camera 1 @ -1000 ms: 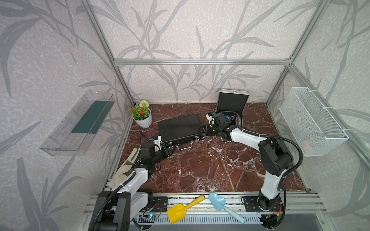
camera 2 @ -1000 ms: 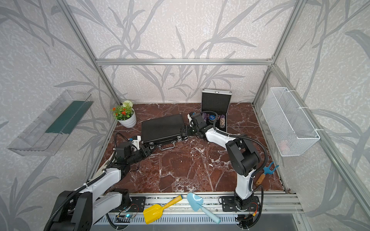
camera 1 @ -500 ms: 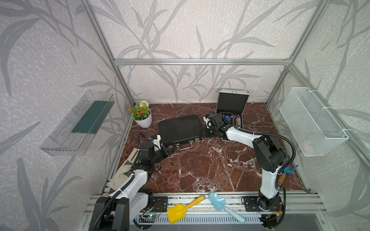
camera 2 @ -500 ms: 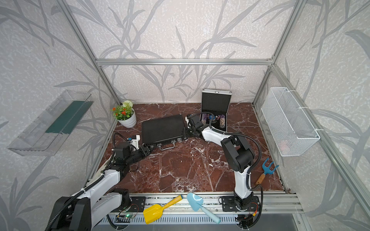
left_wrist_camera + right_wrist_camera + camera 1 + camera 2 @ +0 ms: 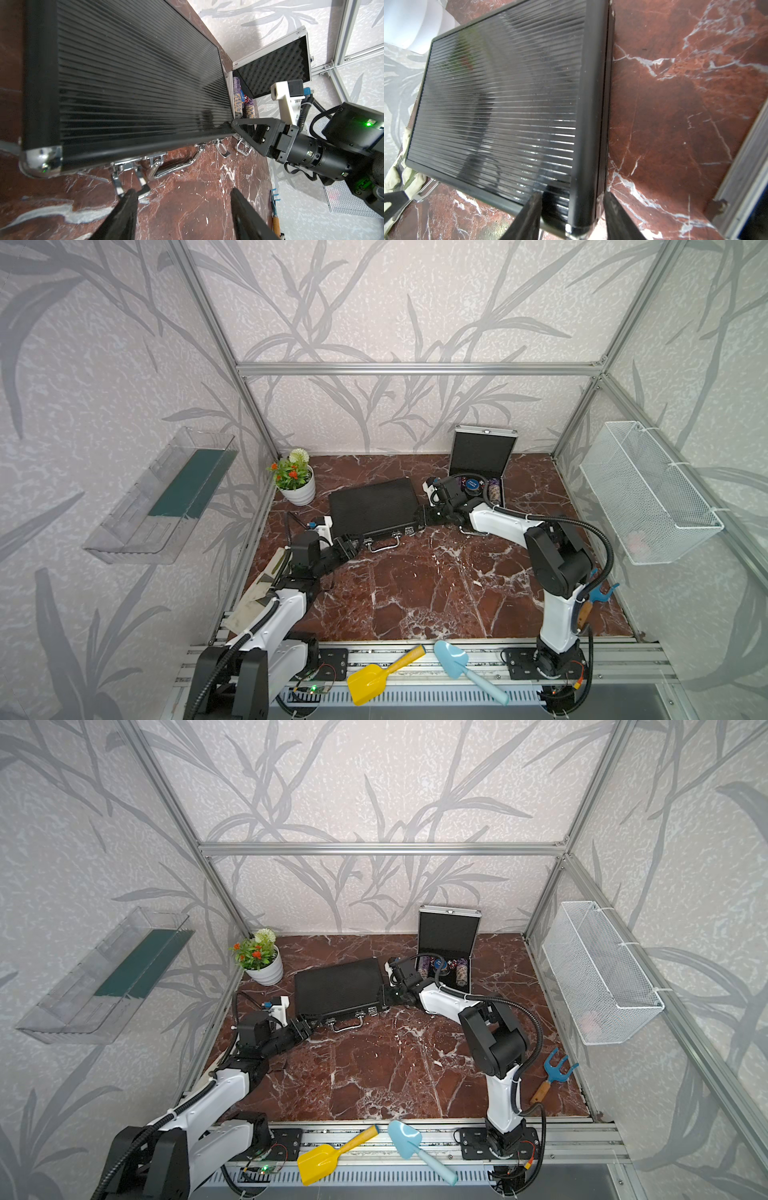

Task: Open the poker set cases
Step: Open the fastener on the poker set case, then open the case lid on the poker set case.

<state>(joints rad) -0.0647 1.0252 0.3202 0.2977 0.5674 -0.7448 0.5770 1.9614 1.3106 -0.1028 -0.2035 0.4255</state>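
The wider black poker set case (image 5: 374,508) (image 5: 338,986) lies flat and closed in mid-floor, its chrome handle (image 5: 174,166) facing the front. My left gripper (image 5: 182,194) (image 5: 351,545) is open in front of its left front corner, with one fingertip (image 5: 126,207) at a chrome latch (image 5: 119,182) that hangs down. My right gripper (image 5: 571,204) (image 5: 424,516) is shut on the case's right front corner, one finger on the ribbed lid (image 5: 500,108) and one against its side. The smaller silver poker set case (image 5: 482,456) (image 5: 449,936) stands open at the back, with chips showing inside.
A potted flower (image 5: 297,485) stands at the back left. On the front rail lie a yellow scoop (image 5: 382,676) and a blue scoop (image 5: 461,664). A blue hand rake (image 5: 555,1073) lies by the right arm's base. A wire basket (image 5: 648,493) and a clear shelf (image 5: 166,493) hang on the side walls.
My right gripper has closed from wide open onto the black case's right corner. The case has swung slightly, and the right arm's elbow has shifted. The left gripper has barely moved.
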